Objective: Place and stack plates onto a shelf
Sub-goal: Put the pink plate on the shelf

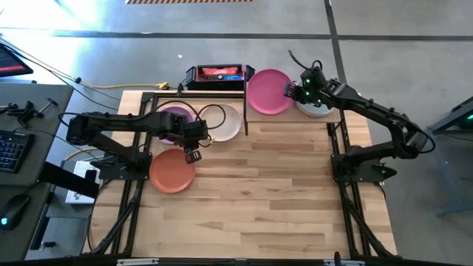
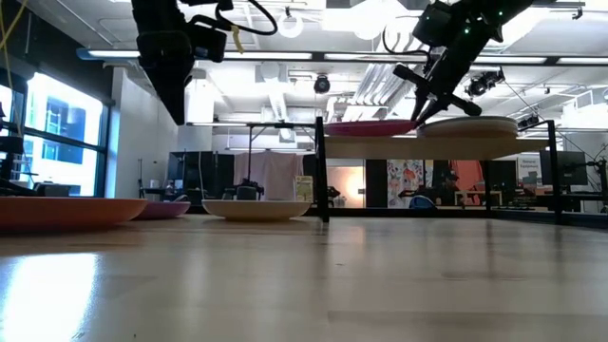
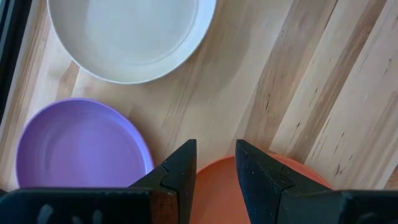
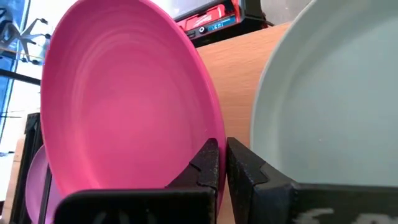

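Setting the round matte pink plate (image 4: 124, 99) down flat is the step in hand, as I judge it: the right gripper (image 4: 222, 163) is pinching its rim with its fingers pressed tight on the edge, and the plate sits at the raised light-wood shelf (image 1: 347, 117) on thin black posts. To do it well, the plate should be lowered until it rests level on the shelf, just beside the pale greyish plate (image 4: 329, 93) already lying there, and only then let go; releasing on a tilt risks it sliding off the shelf's edge. In the low view the pink plate (image 2: 370, 126) looks close to level with the shelf top.

Off to the side of the shelf, the left gripper (image 3: 214, 165) hangs with its fingers spread and empty, above the far right edge of the round orange plate (image 1: 172, 171), with the purple plate (image 3: 78, 149) and the cream-white plate (image 3: 130, 34) lying flat beyond it.

These three rest on the slatted pale wooden worktop (image 1: 281, 192), which looks smooth and lightly glossy. Past the shelf stands a red-and-black box (image 1: 216, 74), and farther off is a polished concrete floor and a bright room with ceiling lights and windows.
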